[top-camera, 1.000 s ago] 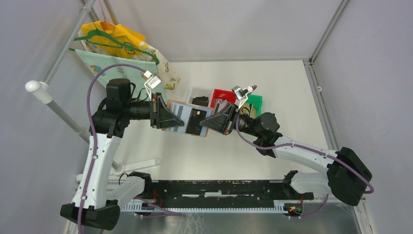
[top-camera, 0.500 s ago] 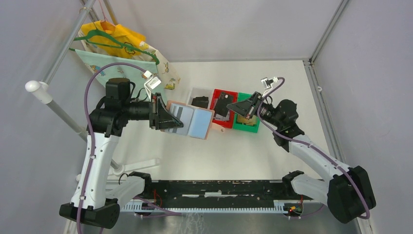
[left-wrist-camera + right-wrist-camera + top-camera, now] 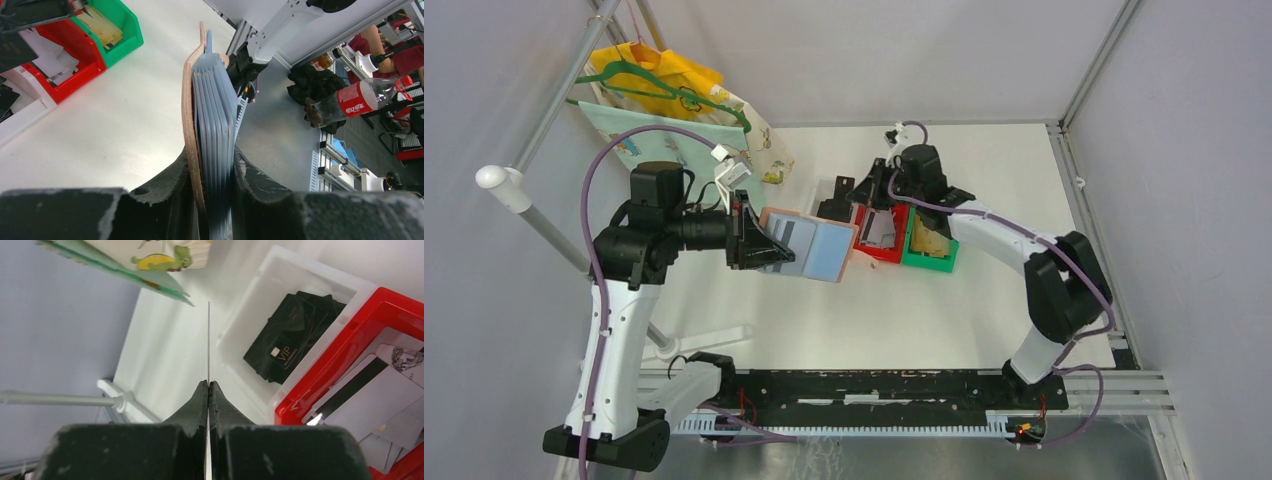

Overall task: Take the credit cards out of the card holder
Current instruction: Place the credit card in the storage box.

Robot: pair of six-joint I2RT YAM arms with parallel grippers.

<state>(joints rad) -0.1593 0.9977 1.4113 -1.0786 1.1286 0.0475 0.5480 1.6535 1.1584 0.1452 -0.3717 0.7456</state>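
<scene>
**Card drop: centre over bin**

One credit card (image 3: 208,340) is pinched edge-on in the right gripper (image 3: 208,385), jaws shut tight on it, above the white bin, with the red bin (image 3: 345,340) next along. The card holder (image 3: 819,250) is clamped, fanned open, in the left gripper (image 3: 212,162) above the table (image 3: 904,320). The card is best centred over a bin's inside before release, since the rims are close. Open room is left over the table's near side.

The card holder (image 3: 812,248) hangs left of three bins (image 3: 929,264) on the surface (image 3: 904,320). Credit cards (image 3: 882,228) lie inside them.
</scene>
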